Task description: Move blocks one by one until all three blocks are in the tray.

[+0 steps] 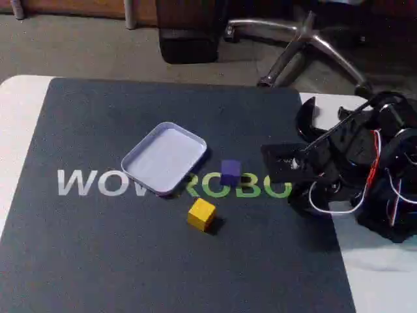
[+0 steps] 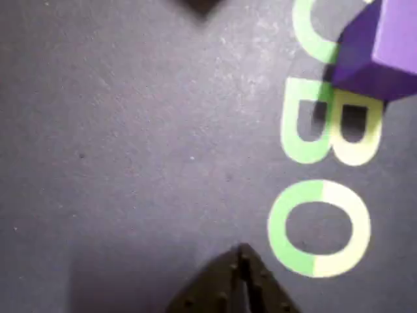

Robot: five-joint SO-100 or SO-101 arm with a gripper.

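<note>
We start at the gripper [image 2: 241,251], which in the wrist view comes in from the bottom edge as a dark wedge: its two fingers meet in a point with only a thin seam between them, so we read them as pressed together, with nothing pinched. In the fixed view the gripper [image 1: 270,163] is low over the mat at the right, its black tip pointing left along the printed lettering, with the arm [image 1: 365,163] and its red and white wires bunched behind it at the table's right edge.

Just left of the tip in the fixed view sits the purple block [image 1: 230,172], on the green letters and apart from the fingers. In the wrist view we see the same purple block [image 2: 381,52] at the upper right corner, resting over the letters, well apart from the fingertips.

The yellow block [image 1: 201,214] lies on the mat below and slightly left of the purple one, near it but not touching.

The tray [image 1: 133,158] sits left of both blocks, turned at an angle, its near corner close to the purple block. We see nothing inside it; its pale floor is bare.

Everything rests on a dark mat [image 1: 98,248] printed with white and green letters, laid over a white table [image 1: 16,104]. Behind the table we see a greyish floor and the chrome legs of an office chair [image 1: 313,39].
</note>
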